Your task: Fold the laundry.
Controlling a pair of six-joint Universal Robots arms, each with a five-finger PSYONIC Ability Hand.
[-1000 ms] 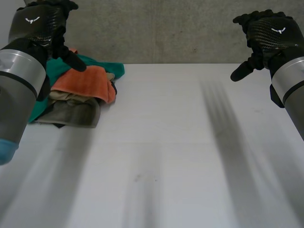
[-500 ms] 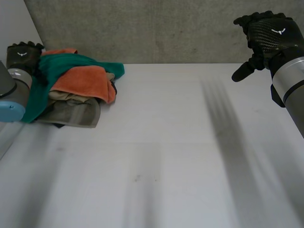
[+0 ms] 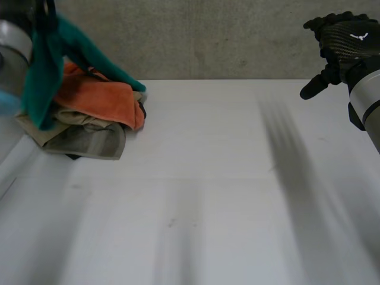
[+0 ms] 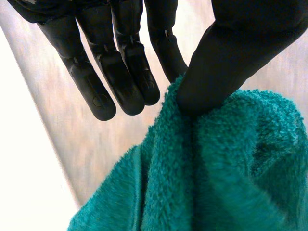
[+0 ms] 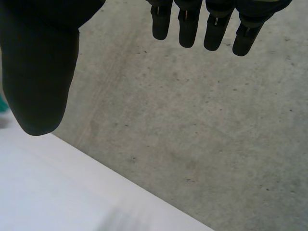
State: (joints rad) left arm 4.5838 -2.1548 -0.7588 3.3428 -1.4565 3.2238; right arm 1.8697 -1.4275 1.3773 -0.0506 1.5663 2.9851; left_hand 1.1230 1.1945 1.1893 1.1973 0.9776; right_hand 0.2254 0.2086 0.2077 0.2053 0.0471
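I judge the step in hand to be getting the green towel (image 3: 40, 77) free of the laundry pile (image 3: 98, 127) at the far left of the table (image 3: 208, 196). My left hand (image 4: 144, 29) is clamped on it: the thumb (image 4: 226, 57) presses a bunched fold of the terry against the side of one finger, while the other fingers (image 4: 120, 82) stand straight and off the cloth.

To do this well, I want to raise it straight up until the trailing end clears the pile, then carry it right and nearer, over the bare middle of the table. The pinch looks shallow and sits on a bunch, not on a corner, so I would go slowly and avoid any jerk. The risk, as I see it, is that the towel drags the orange towel (image 3: 104, 101) along.

My right hand (image 3: 344, 44) hovers at the far right, well apart from all the cloth, fingers straight, thumb spread, holding nothing. It should be ready to find an edge once the towel hangs free.

The towel hangs from the left hand's thumb tip. One part drops down the left side of the pile, and the other slopes right across the orange towel, with its end resting on the pile.
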